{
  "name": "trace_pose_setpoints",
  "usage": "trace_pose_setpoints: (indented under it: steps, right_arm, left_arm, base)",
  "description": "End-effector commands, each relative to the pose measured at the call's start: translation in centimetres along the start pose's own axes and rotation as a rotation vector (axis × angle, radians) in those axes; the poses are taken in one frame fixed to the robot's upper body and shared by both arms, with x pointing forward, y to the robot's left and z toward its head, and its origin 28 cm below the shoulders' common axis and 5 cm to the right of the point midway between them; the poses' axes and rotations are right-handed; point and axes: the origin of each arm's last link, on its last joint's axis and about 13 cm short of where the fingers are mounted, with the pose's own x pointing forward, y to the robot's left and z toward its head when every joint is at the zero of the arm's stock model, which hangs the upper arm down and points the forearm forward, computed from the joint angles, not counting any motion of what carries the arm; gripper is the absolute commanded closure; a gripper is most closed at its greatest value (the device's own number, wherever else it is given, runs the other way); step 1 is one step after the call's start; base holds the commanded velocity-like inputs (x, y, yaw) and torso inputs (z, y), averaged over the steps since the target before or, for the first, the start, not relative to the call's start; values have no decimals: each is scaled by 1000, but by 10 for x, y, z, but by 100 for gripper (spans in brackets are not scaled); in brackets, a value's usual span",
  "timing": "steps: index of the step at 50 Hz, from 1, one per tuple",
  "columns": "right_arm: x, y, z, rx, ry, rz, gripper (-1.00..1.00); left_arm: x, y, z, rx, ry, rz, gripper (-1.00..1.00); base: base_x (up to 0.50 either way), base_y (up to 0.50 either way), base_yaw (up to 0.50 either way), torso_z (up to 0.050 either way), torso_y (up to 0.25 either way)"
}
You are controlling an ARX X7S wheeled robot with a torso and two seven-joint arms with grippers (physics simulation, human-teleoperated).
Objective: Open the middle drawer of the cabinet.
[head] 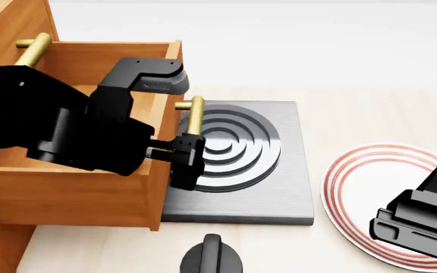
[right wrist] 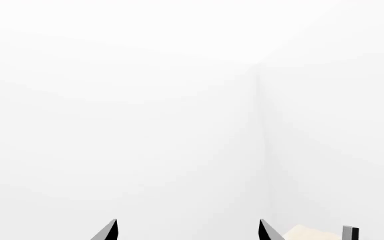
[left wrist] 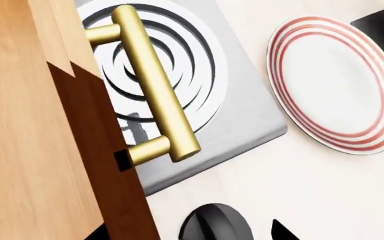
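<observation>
The cabinet stands at the left. Its middle drawer is pulled well out, and its front overhangs the stove plate. The drawer's brass bar handle is free. My left gripper sits just off the lower end of that handle, beside the drawer front. It is open, with its tips spread on either side of the front's edge and nothing gripped. My right gripper is open and empty, facing a blank white wall. Its arm shows at the lower right in the head view.
A grey stove plate with ring coils lies under the drawer front. A white plate with red rings sits to its right. A black knob is near the front edge. Another brass handle is on the cabinet above.
</observation>
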Motion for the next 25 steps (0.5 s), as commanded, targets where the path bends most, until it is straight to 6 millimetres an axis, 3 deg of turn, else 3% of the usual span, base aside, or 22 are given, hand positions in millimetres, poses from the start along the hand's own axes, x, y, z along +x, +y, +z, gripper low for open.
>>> trace_pose_setpoints:
  steps: [1,12,25]
  right_arm:
    - [0,0,0,0,0,1,-100]
    - [0,1,0,1,0,3,-100]
    - [-1,1,1,2,0,4,-100]
  left_arm:
    - [0,-30,1,9,0,-165,-100]
    - [2,-52,-3,30,1,-254,-100]
    - [1,-51,0,43,-54,-266,-100]
  base:
    - [0,0,0,0,0]
    - [0,0,0,0,0]
    - [0,0,0,0,0]
